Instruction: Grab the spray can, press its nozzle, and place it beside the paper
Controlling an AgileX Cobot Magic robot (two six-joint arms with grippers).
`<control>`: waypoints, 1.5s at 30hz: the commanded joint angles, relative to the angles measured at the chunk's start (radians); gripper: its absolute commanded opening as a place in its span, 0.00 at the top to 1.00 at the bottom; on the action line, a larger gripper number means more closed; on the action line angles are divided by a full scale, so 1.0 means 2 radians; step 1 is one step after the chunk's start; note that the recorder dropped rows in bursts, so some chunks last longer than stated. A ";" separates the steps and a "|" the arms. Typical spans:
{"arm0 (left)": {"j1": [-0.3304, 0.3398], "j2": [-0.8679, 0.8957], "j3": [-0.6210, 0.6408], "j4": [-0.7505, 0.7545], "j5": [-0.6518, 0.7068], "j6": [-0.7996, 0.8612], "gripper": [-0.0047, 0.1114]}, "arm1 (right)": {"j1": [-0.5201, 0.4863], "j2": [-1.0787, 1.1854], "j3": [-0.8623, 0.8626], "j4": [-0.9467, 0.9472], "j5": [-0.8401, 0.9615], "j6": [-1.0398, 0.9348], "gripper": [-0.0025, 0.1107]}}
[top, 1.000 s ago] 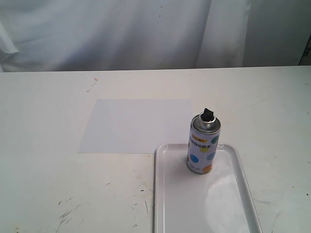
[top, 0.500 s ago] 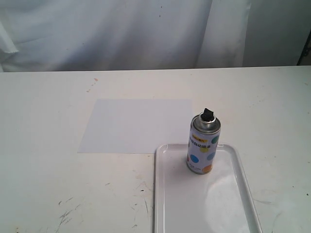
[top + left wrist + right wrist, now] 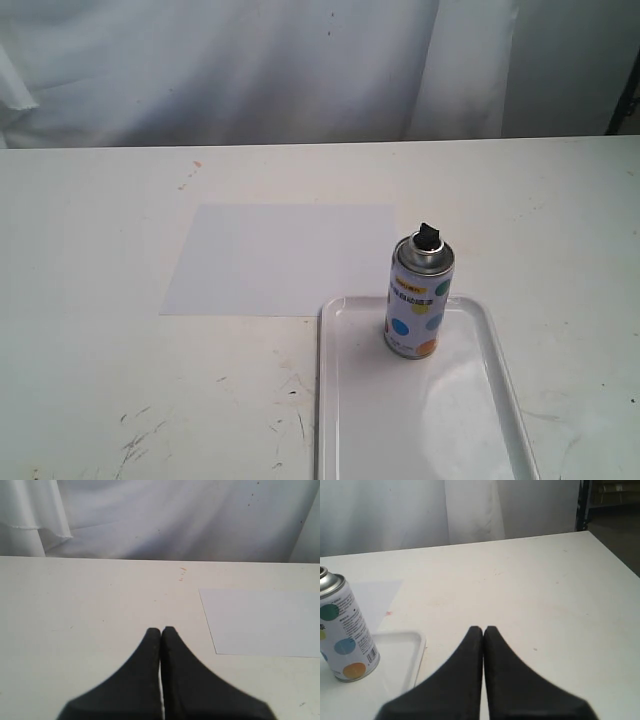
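Observation:
The spray can [image 3: 419,300] stands upright at the far end of a glossy white tray [image 3: 345,420], its black nozzle [image 3: 429,236] on top. The right wrist view also catches the spray can [image 3: 342,627], with its left side cut off by the frame edge. The paper [image 3: 283,258] lies flat on the table just beyond the tray; the left part of the paper [image 3: 265,622] shows in the left wrist view. My left gripper [image 3: 161,629] is shut on nothing, above bare table. My right gripper [image 3: 483,628] is also shut and empty, well apart from the can. Neither gripper appears in the exterior view.
The white table [image 3: 100,250] carries dark scuff marks [image 3: 140,435] near its front. White cloth [image 3: 250,70] hangs behind the table's far edge. The table's corner and a dark rack [image 3: 607,500] show in the right wrist view.

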 commanded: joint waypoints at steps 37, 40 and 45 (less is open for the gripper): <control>0.001 -0.002 0.002 0.000 -0.003 0.001 0.96 | 0.006 -0.007 0.002 -0.006 0.013 -0.015 0.98; 0.001 -0.002 0.002 0.000 -0.003 0.001 0.96 | 0.006 -0.007 0.002 -0.006 0.013 -0.015 0.98; 0.001 -0.002 0.002 0.000 -0.003 0.001 0.96 | 0.006 -0.007 0.002 -0.006 0.013 -0.015 0.98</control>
